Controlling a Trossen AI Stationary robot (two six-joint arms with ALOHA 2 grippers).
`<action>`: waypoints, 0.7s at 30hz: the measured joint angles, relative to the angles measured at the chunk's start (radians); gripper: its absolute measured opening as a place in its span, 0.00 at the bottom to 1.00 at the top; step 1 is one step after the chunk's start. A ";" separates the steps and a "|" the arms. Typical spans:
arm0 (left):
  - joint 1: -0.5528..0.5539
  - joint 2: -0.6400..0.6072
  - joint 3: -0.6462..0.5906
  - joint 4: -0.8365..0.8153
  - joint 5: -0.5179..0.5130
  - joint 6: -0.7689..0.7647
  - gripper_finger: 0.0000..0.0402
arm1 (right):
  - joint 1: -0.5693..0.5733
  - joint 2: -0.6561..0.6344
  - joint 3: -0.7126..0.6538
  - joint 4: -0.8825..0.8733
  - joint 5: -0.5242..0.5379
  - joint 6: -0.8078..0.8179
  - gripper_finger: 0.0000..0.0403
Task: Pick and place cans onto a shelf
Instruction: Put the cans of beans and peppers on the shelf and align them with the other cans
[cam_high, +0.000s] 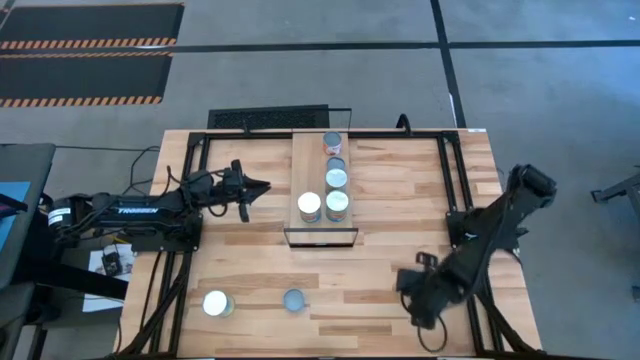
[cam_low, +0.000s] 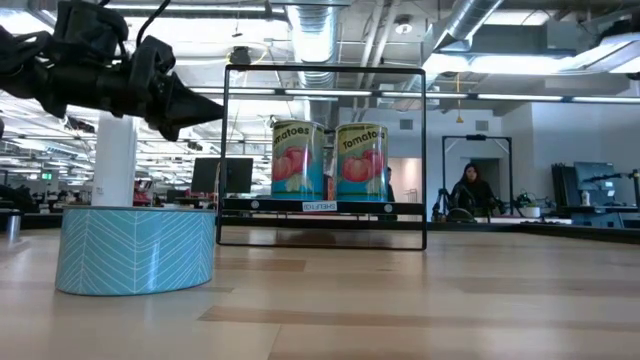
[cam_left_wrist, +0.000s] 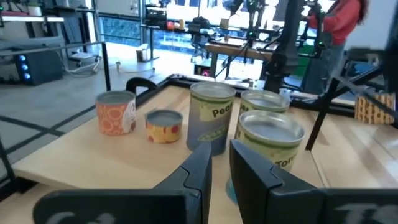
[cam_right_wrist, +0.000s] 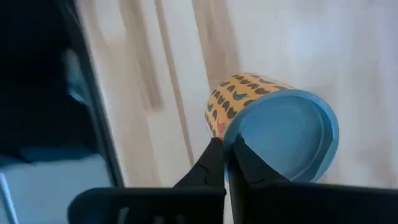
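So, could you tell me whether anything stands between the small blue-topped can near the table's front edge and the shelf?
Nothing visible does: only bare table lies between the blue-topped can and the shelf. The shelf's near end, though, already holds two tomato cans side by side.

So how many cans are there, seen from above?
7. On the shelf, five: red-sided can, dark-topped can, silver-topped can, white-topped can, pale-topped can. On the table, two: bright-topped can, blue-topped can. The right arm might hide another.
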 joint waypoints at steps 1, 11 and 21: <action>0.001 0.000 0.002 0.002 0.006 0.000 0.11 | -0.028 -0.020 0.017 -0.001 0.012 -0.036 0.02; 0.002 0.001 0.004 0.006 0.035 -0.042 0.11 | -0.387 -0.098 0.291 -0.223 0.192 -0.394 0.02; 0.003 0.002 0.004 -0.078 0.025 0.019 0.11 | -0.935 0.113 0.585 -0.086 0.107 -1.064 0.02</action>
